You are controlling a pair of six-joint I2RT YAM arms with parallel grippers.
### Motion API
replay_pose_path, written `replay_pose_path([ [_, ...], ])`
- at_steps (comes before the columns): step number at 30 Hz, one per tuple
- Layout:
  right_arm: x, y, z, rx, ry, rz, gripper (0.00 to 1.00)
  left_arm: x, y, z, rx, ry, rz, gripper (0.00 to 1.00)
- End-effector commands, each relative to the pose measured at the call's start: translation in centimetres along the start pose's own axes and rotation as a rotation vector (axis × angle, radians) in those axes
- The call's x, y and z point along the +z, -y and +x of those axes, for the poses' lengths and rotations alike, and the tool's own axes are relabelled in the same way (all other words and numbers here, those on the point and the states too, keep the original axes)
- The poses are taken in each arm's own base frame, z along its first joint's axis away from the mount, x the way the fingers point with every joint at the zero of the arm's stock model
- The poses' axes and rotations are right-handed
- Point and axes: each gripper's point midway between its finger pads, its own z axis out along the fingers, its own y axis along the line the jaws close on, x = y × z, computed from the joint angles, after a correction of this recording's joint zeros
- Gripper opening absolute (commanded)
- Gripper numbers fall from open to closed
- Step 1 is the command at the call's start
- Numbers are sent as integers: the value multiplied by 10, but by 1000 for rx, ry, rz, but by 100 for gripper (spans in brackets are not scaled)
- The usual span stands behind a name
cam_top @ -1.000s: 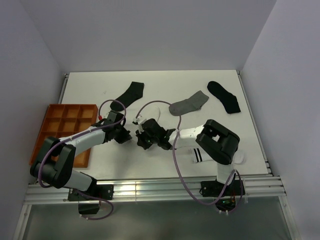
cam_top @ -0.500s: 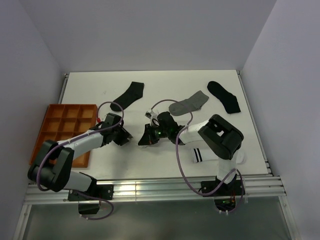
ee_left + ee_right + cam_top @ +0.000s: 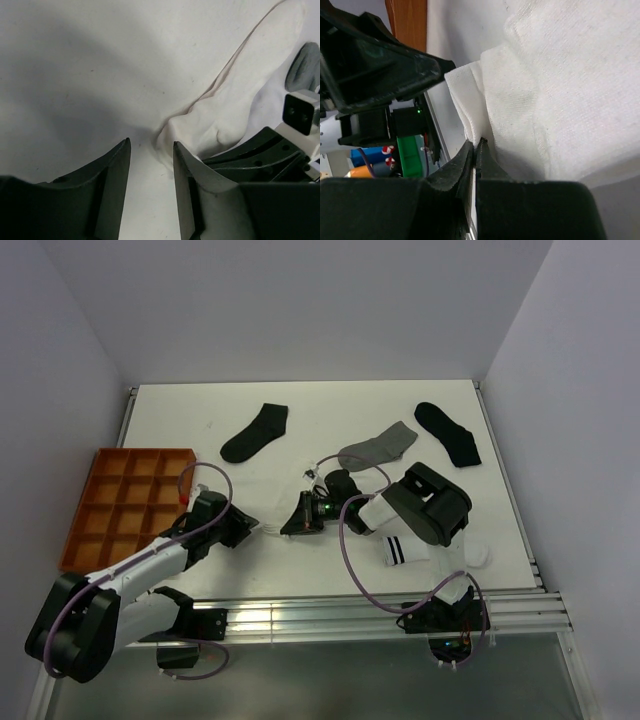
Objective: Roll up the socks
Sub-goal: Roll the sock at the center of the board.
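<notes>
One plain white sock is being pinched mid-surface by the right tool, its fingers clamped together on a fold. The left tool is being held apart just beside the sock's end. Four other socks are being noted: striped sock, grey sock, black sock, second black sock.

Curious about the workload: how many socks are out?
5: left black sock and right black sock at the back, grey sock between them, striped sock front right, white sock mid-table. Others may be hidden.

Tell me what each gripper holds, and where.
Right gripper pinches the white sock at its folded end; left gripper is open, holding nothing.
</notes>
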Motion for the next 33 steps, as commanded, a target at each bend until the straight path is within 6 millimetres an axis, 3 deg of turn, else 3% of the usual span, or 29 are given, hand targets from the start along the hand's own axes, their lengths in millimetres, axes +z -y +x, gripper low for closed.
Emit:
replay_pose_path([
  [1, -2, -7, -6, 35, 25, -43, 0, -2, 7, 6, 4, -10, 45, 44],
  [9, -1, -2, -7, 52, 33, -29, 0, 4, -19, 32, 24, -74, -20, 34],
  [16, -2, -3, -7, 57, 33, -32, 0, 14, -28, 35, 34, -69, -84, 27],
  [26, -1, -3, -7, 58, 28, -34, 0, 25, -8, 27, 18, -42, -52, 26],
  [33, -2, -1, -7, 61, 32, -32, 1, 21, -2, 24, 19, -29, -27, 35],
])
